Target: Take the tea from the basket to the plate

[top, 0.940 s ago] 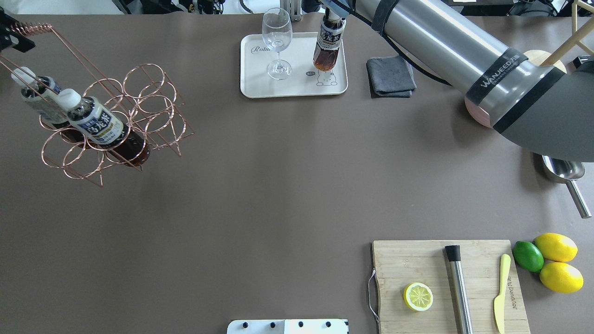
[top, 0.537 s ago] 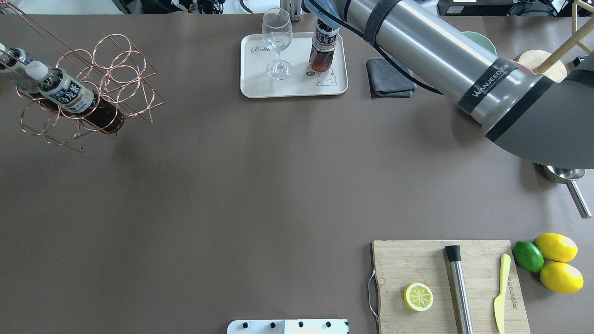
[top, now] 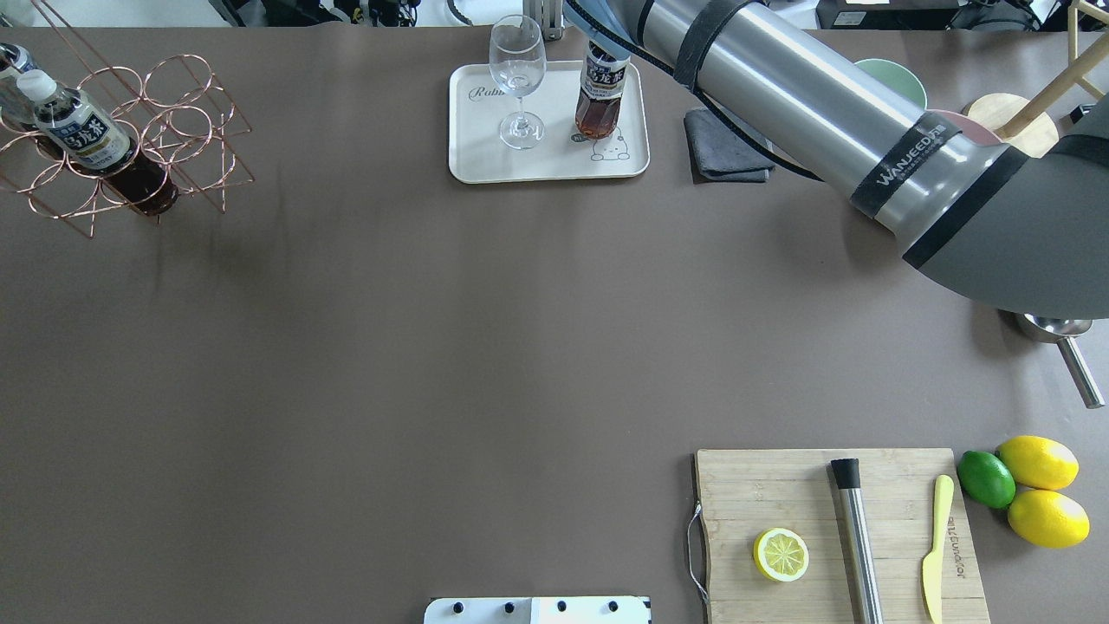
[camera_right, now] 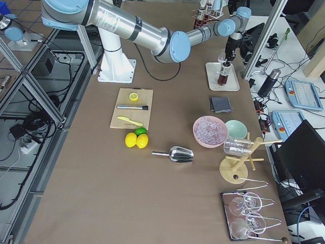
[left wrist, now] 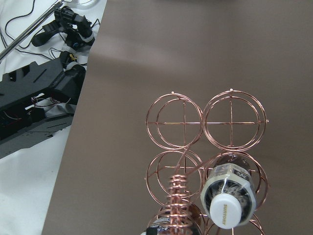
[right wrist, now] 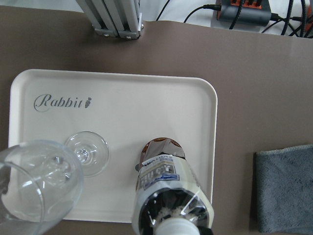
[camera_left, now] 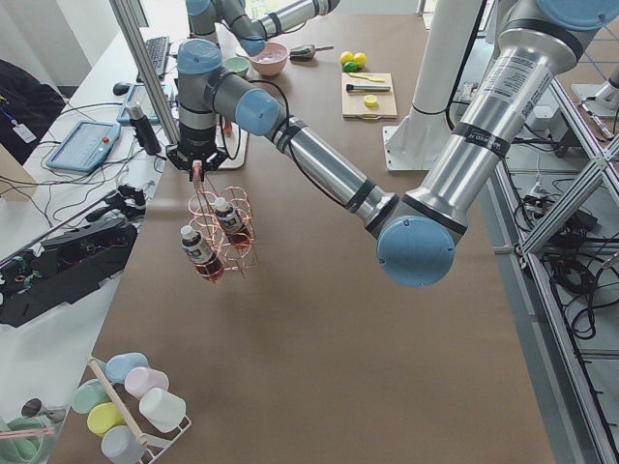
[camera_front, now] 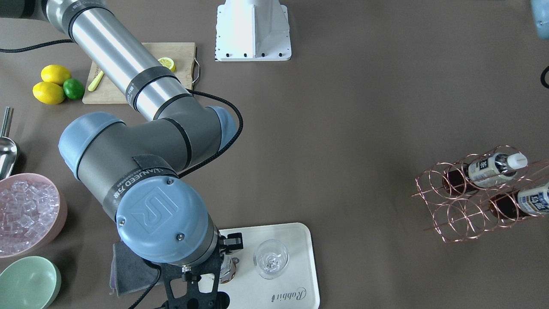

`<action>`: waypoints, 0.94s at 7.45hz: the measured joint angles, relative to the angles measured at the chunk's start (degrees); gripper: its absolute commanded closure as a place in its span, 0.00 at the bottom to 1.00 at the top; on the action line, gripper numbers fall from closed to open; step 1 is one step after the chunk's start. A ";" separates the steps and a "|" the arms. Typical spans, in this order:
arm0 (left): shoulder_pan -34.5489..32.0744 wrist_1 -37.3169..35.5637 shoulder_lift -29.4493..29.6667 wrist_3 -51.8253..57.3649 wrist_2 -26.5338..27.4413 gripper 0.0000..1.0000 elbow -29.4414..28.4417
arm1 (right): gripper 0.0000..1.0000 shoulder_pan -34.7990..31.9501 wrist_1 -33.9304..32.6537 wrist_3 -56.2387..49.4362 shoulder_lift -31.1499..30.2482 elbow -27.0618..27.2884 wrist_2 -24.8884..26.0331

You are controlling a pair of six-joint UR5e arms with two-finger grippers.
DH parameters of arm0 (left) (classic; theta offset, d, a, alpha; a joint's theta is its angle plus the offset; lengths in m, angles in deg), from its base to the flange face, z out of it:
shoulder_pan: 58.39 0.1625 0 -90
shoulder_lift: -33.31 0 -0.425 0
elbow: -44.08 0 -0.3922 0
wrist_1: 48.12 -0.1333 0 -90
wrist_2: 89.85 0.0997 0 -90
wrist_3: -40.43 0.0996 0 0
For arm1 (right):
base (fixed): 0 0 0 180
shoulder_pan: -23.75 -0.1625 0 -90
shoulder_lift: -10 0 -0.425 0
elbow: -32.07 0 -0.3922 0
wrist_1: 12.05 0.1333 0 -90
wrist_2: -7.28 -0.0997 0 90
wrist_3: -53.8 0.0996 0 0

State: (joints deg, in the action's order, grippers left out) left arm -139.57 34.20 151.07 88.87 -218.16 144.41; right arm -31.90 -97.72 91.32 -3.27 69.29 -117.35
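Note:
One tea bottle (top: pixel 598 104) stands upright on the cream plate (top: pixel 485 160), beside the bear drawing. My right gripper (camera_front: pixel 223 259) is over it, shut on its neck; the wrist view shows the bottle (right wrist: pixel 168 188) straight below, its base on the plate (right wrist: pixel 122 93). My left gripper (camera_left: pixel 196 166) holds the copper basket (top: pixel 186 113) by its twisted handle (left wrist: pixel 178 196), hanging above the table's far left. Two tea bottles (top: pixel 82 130) lean in its cells. The left fingers are out of frame in the wrist view.
A wine glass (top: pixel 518 78) stands on the plate just left of the bottle. A grey cloth (top: pixel 728 143) lies right of the plate. A pink ice bowl (camera_front: pixel 25 210) and a mint bowl (camera_front: pixel 28 281) are beyond it. A cutting board (top: pixel 840 529) lies near right.
The basket has swung left and away with its two bottles. The right gripper has brought the tilted bottle upright onto the plate.

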 measured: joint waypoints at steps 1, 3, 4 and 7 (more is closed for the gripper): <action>0.01 2.86 1.69 2.12 0.37 1.00 -3.95 | 0.00 -0.03 -0.02 -0.05 0.06 0.24 -0.09; 0.22 9.29 5.35 5.34 1.23 1.00 -11.62 | 0.00 -0.12 -1.23 -0.22 -0.14 2.73 -0.58; 0.37 11.33 6.86 6.08 1.93 1.00 -14.15 | 0.00 -0.18 -4.87 -0.29 -1.34 7.22 -0.92; 0.89 12.94 9.34 7.09 2.77 1.00 -18.06 | 0.00 -1.54 -18.60 -1.46 -12.54 28.81 -1.63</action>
State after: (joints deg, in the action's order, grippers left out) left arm -138.68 47.13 160.41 95.96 -215.39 126.34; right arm -33.44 -116.32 89.87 -15.81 98.10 -118.98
